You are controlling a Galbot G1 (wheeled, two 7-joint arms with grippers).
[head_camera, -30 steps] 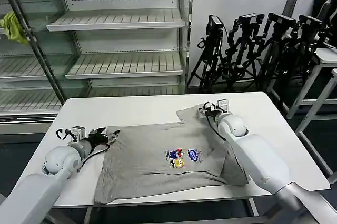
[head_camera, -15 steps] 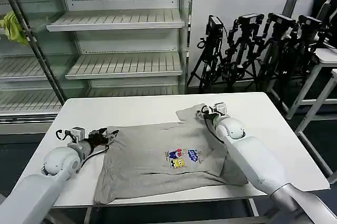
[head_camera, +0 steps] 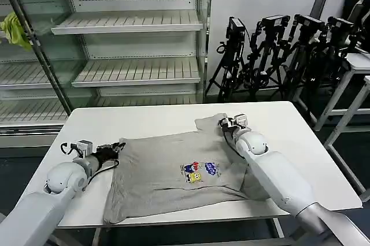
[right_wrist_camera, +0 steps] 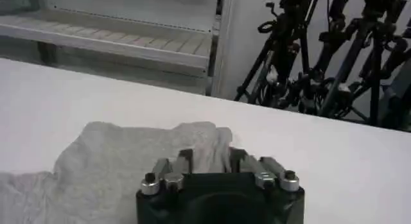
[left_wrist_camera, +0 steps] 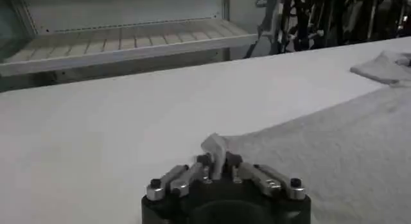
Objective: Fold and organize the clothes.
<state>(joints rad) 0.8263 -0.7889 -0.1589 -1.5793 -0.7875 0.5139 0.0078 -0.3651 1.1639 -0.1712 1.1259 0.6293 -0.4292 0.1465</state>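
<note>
Where the grey shirt (head_camera: pixel 179 174) lies spread on the white table (head_camera: pixel 144 122), cartoon print (head_camera: pixel 202 172) facing up, both grippers hold it at opposite sides. The left gripper (head_camera: pixel 118 147) sits at the shirt's left upper corner, its fingers (left_wrist_camera: pixel 207 161) pinched together on a small peak of fabric. The right gripper (head_camera: pixel 225 123) is at the far right sleeve, jaws clamped on the bunched cloth edge. A yellow-green cloth (head_camera: pixel 14 29) hangs on the shelf rack (head_camera: pixel 127 23) behind; tripods (head_camera: pixel 277 49) stand at the right
</note>
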